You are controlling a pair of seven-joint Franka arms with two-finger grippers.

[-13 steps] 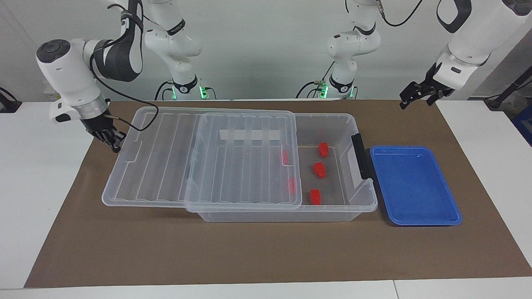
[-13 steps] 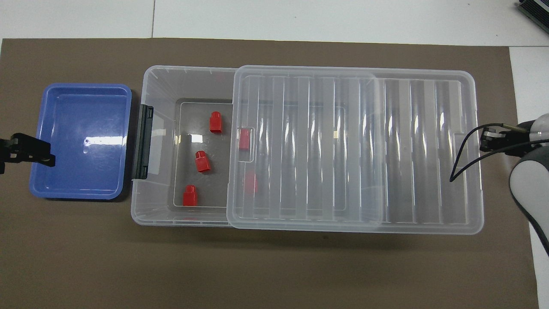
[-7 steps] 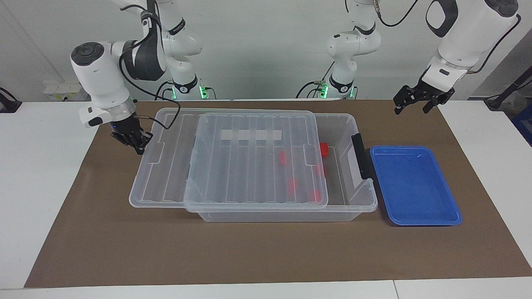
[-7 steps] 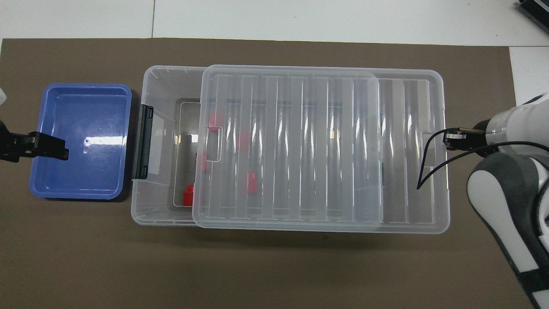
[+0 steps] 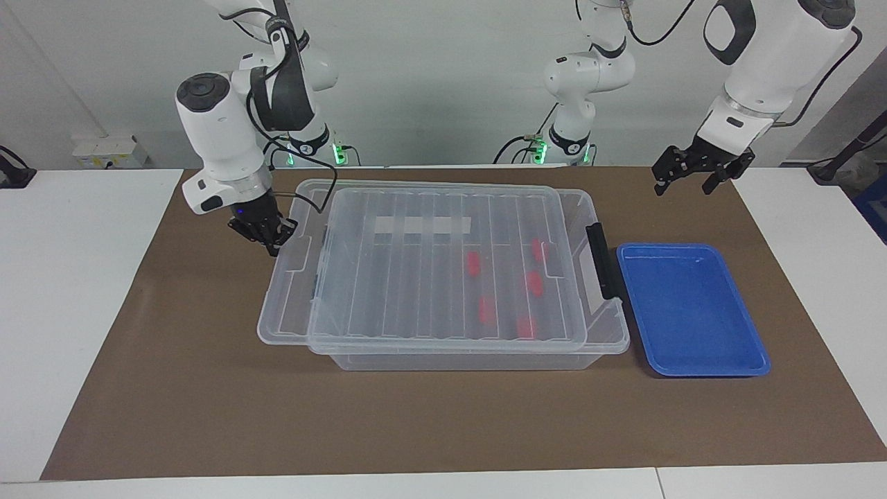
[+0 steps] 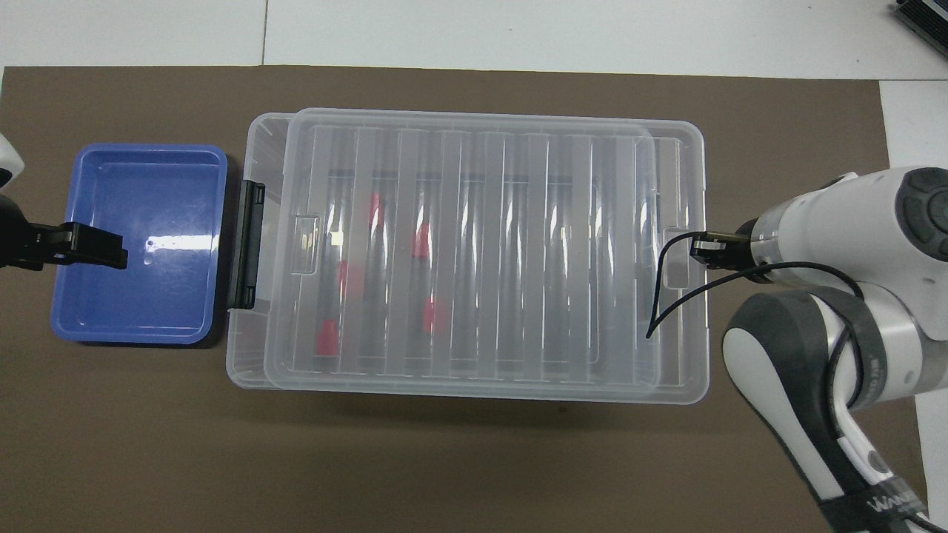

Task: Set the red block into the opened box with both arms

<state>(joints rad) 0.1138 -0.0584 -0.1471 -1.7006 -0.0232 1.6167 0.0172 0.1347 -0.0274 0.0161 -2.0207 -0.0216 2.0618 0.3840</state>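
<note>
The clear box [image 5: 478, 361] [image 6: 244, 370] stands mid-mat with its ribbed lid [image 5: 416, 277] [image 6: 481, 252] lying over nearly all of it. Only a narrow strip at the dark latch [image 5: 601, 263] stays uncovered. Several red blocks [image 5: 473, 263] [image 6: 326, 340] lie on the box floor, blurred through the lid. My right gripper [image 5: 270, 239] [image 6: 700, 248] is shut and sits against the lid's end edge toward the right arm's end of the table. My left gripper [image 5: 682, 177] [image 6: 111, 255] hangs open and empty in the air over the blue tray.
A shallow blue tray [image 5: 693, 308] [image 6: 137, 244] sits beside the box's latch end, toward the left arm's end of the table. A brown mat [image 5: 416, 423] covers the table under everything. The right arm's black cable [image 6: 666, 296] loops over the lid's end.
The right gripper has slid the lid along the box toward the latch end, covering the red blocks. The left gripper has drifted slightly inward over the tray.
</note>
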